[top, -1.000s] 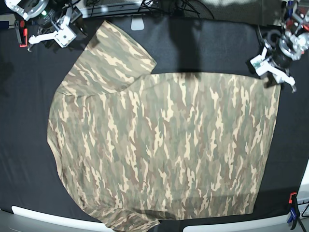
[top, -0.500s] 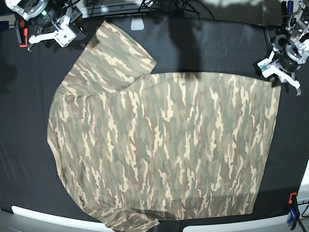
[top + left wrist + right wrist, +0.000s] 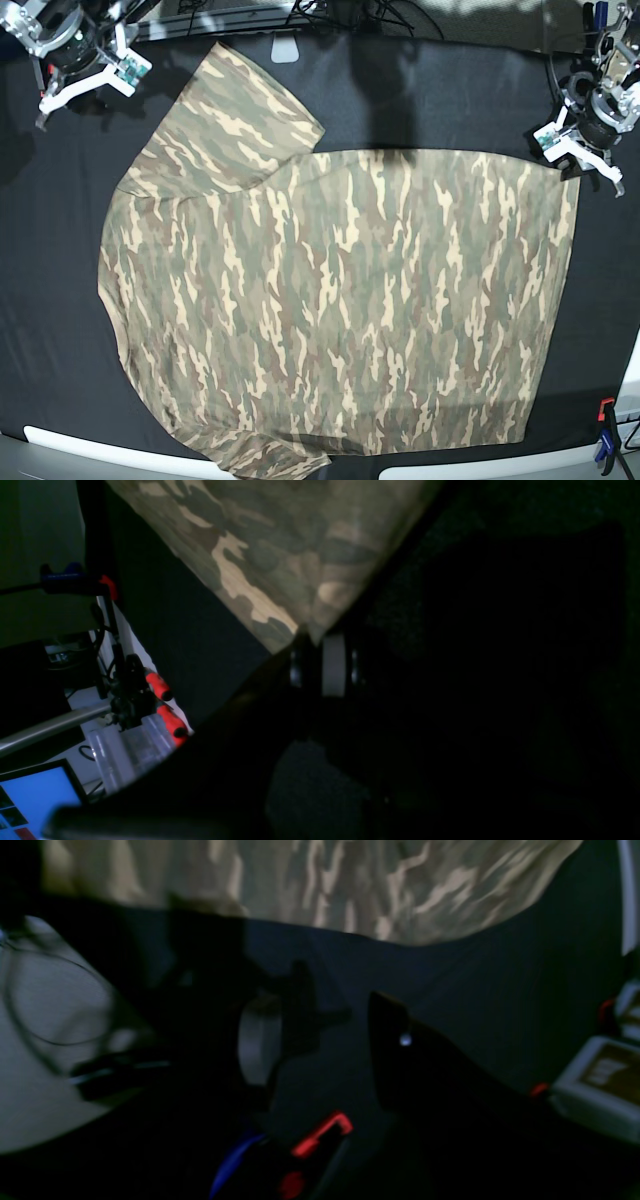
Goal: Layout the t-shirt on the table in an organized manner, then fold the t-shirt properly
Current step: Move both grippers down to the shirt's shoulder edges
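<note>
The t-shirt [image 3: 340, 300] lies spread flat across the middle of the counter [image 3: 60, 250], its hem toward 3 o'clock and one sleeve reaching up toward 11 o'clock; the other sleeve runs off the lower edge near 6 o'clock. Over the last second the cloth has not shifted, but both arms have pulled away from it: the right claw [image 3: 80, 85] has edged a little farther out at the far 10 o'clock corner, and the left claw [image 3: 583, 155] has lifted off the hem corner at 2 o'clock and now sits just outside it. That reads as the laying-out stage finishing and the folding not yet begun. In the right wrist view its fingers [image 3: 260, 1045] stand apart with nothing between them. In the left wrist view the claw is shut; the shirt corner lies just beyond it. Around the edges are a red-handled clamp [image 3: 606, 412] at 4 o'clock, cables [image 3: 330, 15] at 12 o'clock and a dark shadow [image 3: 385, 100] across the upper counter. Nothing lies on the shirt itself.
</note>
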Robot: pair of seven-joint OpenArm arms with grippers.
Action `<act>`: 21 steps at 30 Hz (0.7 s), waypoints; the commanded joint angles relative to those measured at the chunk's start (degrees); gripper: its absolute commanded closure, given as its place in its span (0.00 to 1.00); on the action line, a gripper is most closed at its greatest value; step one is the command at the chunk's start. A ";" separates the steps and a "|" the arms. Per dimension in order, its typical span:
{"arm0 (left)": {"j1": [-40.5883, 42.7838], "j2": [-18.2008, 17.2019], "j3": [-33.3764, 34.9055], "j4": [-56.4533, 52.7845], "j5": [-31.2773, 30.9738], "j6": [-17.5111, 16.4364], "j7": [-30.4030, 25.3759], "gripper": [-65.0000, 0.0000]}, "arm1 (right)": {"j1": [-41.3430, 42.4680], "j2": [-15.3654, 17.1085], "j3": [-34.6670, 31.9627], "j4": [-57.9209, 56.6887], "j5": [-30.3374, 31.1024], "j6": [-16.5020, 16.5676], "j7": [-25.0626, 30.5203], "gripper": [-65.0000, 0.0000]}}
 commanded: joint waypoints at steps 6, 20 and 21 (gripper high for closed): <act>0.00 -1.01 -0.17 0.35 -0.39 -0.39 -0.26 1.00 | -0.44 1.03 -0.59 0.52 -9.25 -0.39 5.46 0.57; 0.00 -0.98 -0.17 0.37 -0.22 -0.33 -0.24 1.00 | 13.55 2.10 -19.06 -15.91 -28.85 -4.61 8.59 0.57; 0.00 -0.98 -0.17 0.37 -0.22 -0.33 -0.26 1.00 | 14.58 2.45 -20.63 -16.83 -29.68 -4.79 8.20 0.57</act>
